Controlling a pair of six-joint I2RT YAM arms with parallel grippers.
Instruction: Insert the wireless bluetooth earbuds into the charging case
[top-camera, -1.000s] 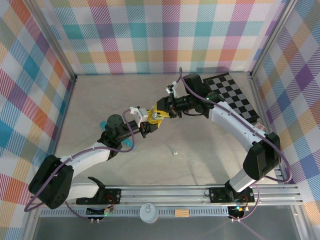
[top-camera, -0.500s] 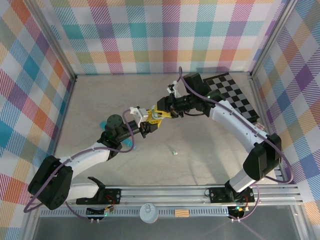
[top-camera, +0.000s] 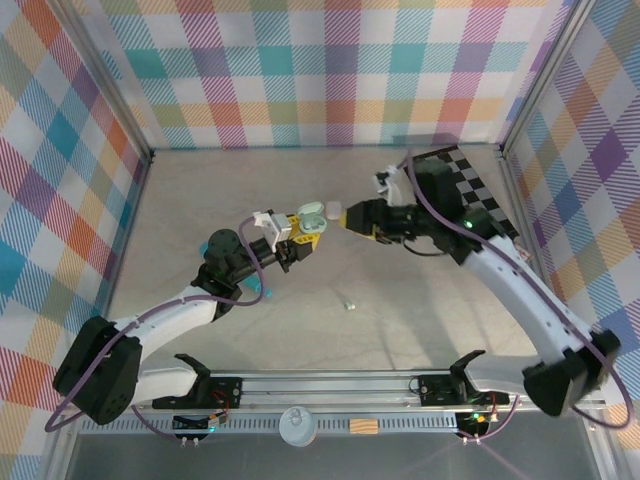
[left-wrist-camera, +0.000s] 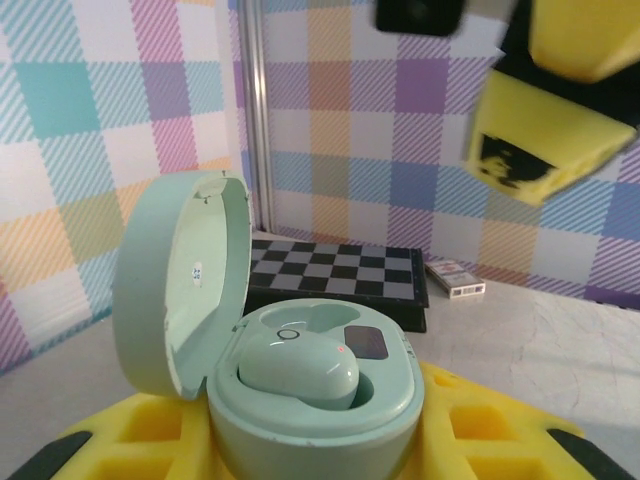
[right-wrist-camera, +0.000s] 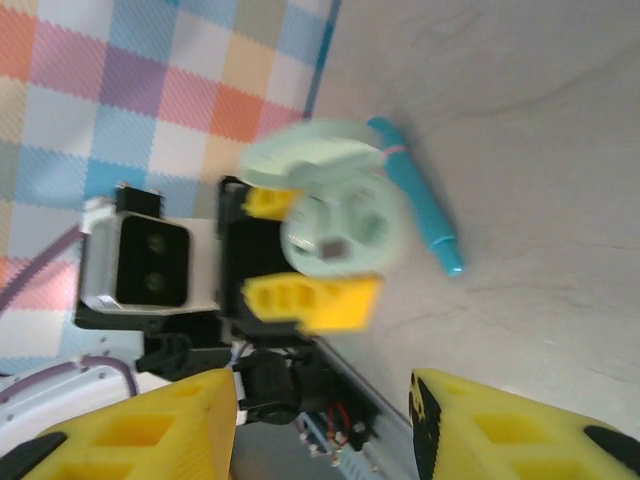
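Picking up the loose earbud (top-camera: 348, 305), a tiny pale speck alone on the near part of the table (top-camera: 420, 320), looks like the next job; pinch softly. Farther back the left gripper (top-camera: 303, 230) is clamped on the charging case (left-wrist-camera: 315, 400), mint green, round, lid up, one seated earbud (left-wrist-camera: 298, 375) inside. Hold it level. Just beyond, the right gripper (top-camera: 350, 218) has jaws apart, holding nothing.

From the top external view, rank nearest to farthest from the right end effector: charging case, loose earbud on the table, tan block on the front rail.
1. charging case, right beside the right end effector.
2. loose earbud, on the table, toward the front.
3. tan block, on the front rail.
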